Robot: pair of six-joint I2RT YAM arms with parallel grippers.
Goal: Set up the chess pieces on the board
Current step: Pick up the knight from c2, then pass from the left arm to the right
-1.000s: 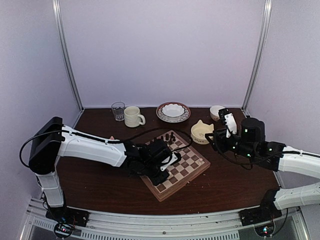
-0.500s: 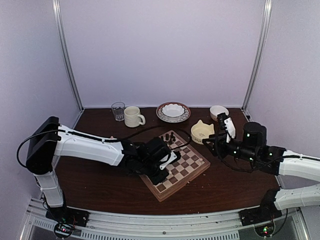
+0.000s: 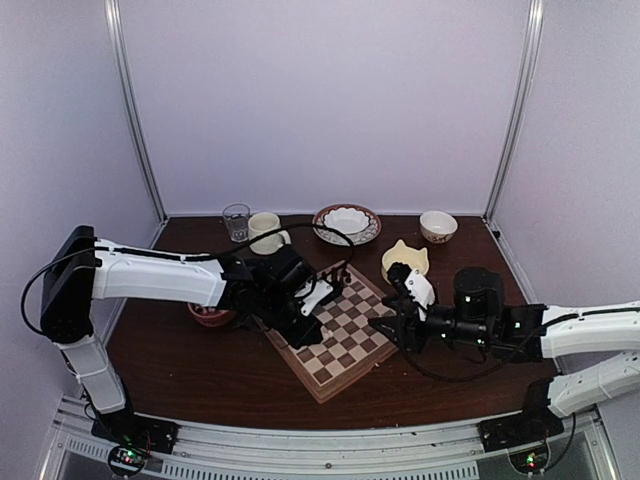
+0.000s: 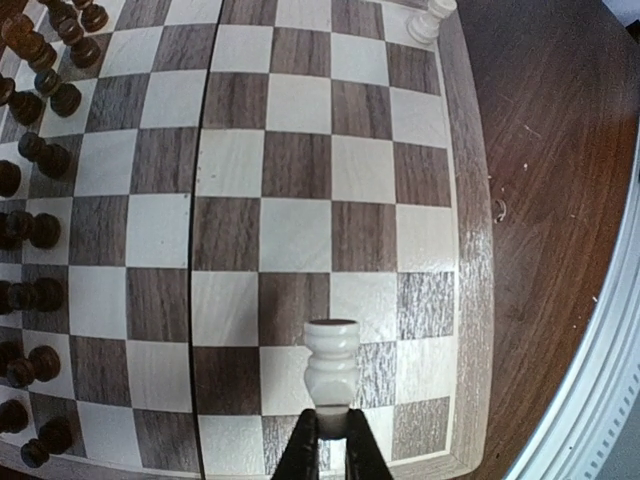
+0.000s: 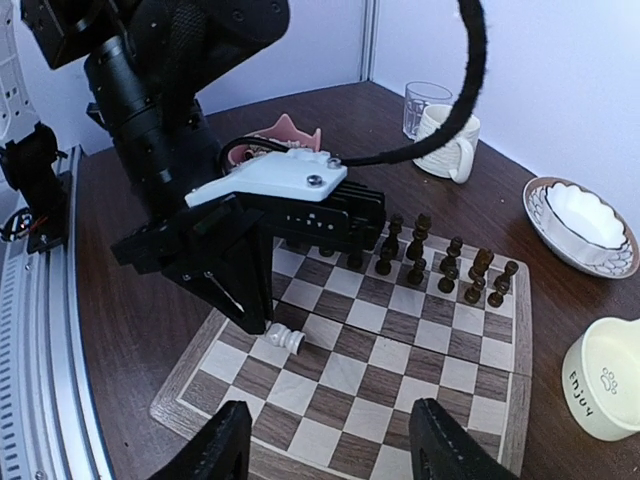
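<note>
the left gripper point(image 4: 330, 418) is clamped tight on a cream-white piece point(image 4: 331, 362), pinching it by one end between its dark fingertips. in the right wrist view the piece lies tilted, almost on its side, low over the near-left part of the board point(image 4: 300, 180); whether it touches the wood i cannot tell. it hangs over the squares one row in from the board's edge, on the side away from the dark pieces point(image 4: 50, 157).

a second cream-white piece point(image 4: 432, 18) stands upright on a corner square of that same edge row, well apart from the held one. the dark pieces stand in two rows along the opposite side of the board, and the squares between the two sides are bare.

the right gripper point(image 5: 333, 432) hovers over the board's right side with its jaws parted and nothing between them.

behind the board, on the dark tabletop, are a cream mug point(image 3: 264, 231) with a glass point(image 3: 236, 220) just beside it, a patterned plate point(image 3: 322, 228) carrying a white bowl point(image 3: 346, 220), a small bowl point(image 3: 437, 225) and a cream cat-eared bowl point(image 3: 404, 259). a reddish bowl point(image 3: 208, 316) sits left of the board, partly under the left arm.
</note>
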